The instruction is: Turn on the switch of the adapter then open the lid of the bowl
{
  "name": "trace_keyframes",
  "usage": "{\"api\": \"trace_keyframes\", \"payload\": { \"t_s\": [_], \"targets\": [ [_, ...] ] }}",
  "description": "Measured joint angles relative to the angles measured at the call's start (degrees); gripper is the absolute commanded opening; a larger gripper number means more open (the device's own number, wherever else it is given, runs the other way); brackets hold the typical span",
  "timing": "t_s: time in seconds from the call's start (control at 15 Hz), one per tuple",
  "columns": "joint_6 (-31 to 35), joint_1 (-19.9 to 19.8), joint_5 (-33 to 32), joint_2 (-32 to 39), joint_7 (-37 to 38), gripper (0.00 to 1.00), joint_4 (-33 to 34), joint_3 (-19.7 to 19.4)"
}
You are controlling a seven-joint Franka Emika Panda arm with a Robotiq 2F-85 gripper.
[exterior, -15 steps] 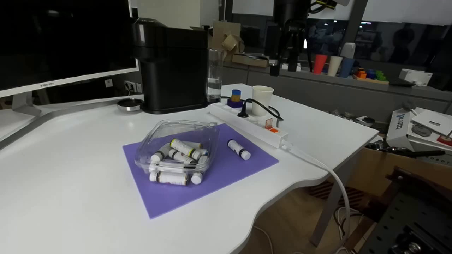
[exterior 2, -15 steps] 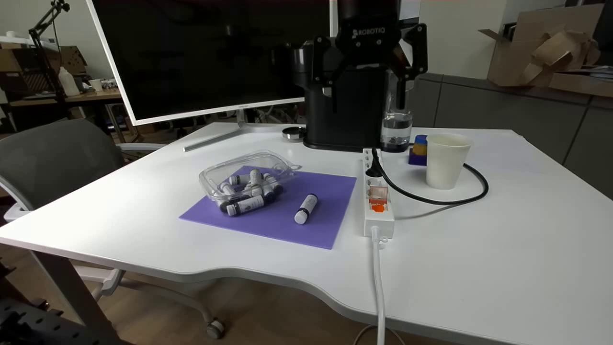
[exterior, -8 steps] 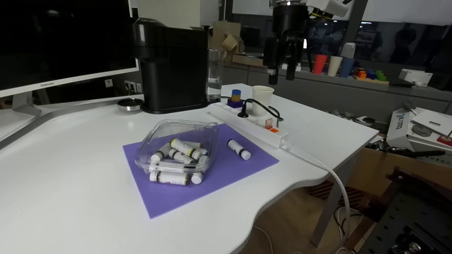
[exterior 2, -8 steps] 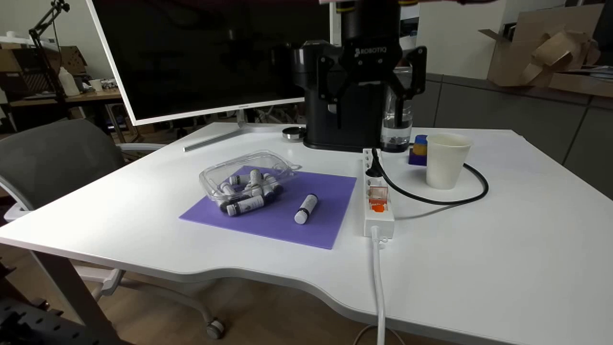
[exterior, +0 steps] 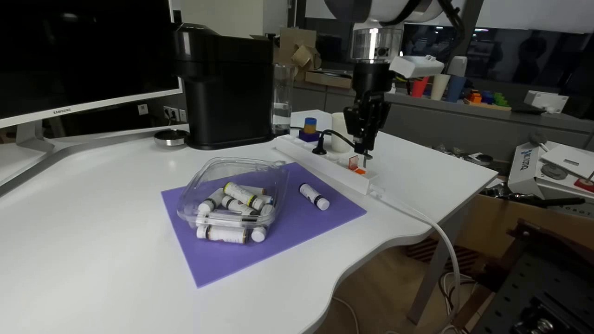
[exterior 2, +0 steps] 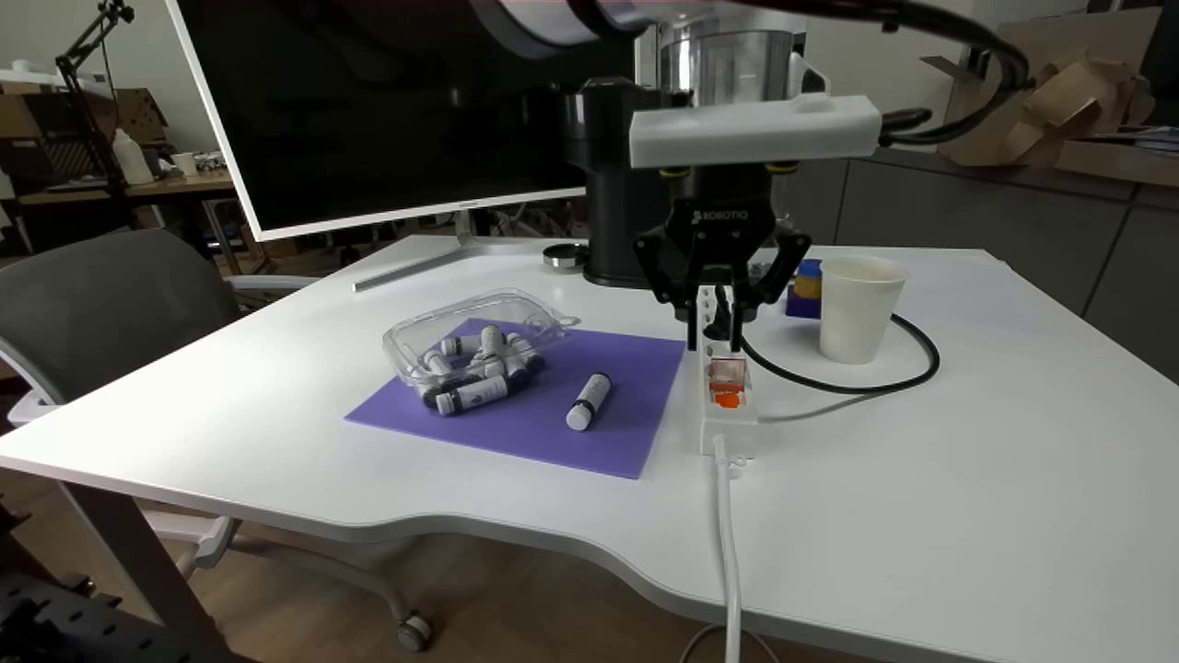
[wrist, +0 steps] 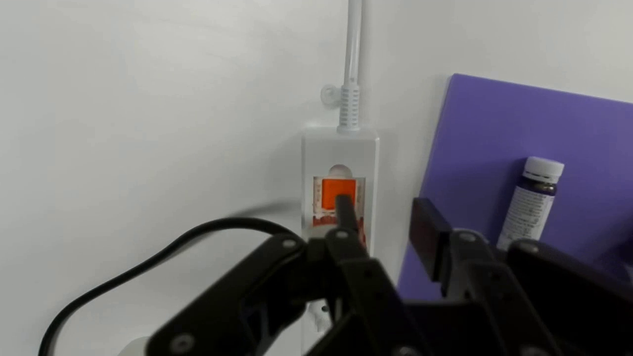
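The gripper (exterior 2: 714,343), jaws apart, hangs over the power strip (exterior 2: 730,436), near its orange switch (wrist: 332,192) (contact I can't judge). A reddish cover (exterior 2: 728,373) stands raised beside that switch. Flanking the strip are a paper cup (exterior 2: 855,318) and a clear tub (exterior: 199,185). In an exterior view the strip points lengthwise at the camera, white cable (exterior 2: 728,552) end nearest.

Dim light; tabletop (exterior 2: 230,405) glare; wrist-view pincer (wrist: 384,210) blurred.
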Motion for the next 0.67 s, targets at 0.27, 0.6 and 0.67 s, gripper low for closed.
{"api": "trace_keyframes", "payload": {
  "t_s": [0.27, 0.6, 0.67],
  "targets": [
    [3.87, -2.09, -0.01, 3.42, -0.09, 0.00, 1.33, 1.95],
    [5.36, -4.19, -0.07, 6.66, -0.25, 0.00, 3.21, 3.81],
    [5.36, -4.54, -0.10, 7.15, -0.26, 0.00, 3.52, 4.07]
  ]
}}
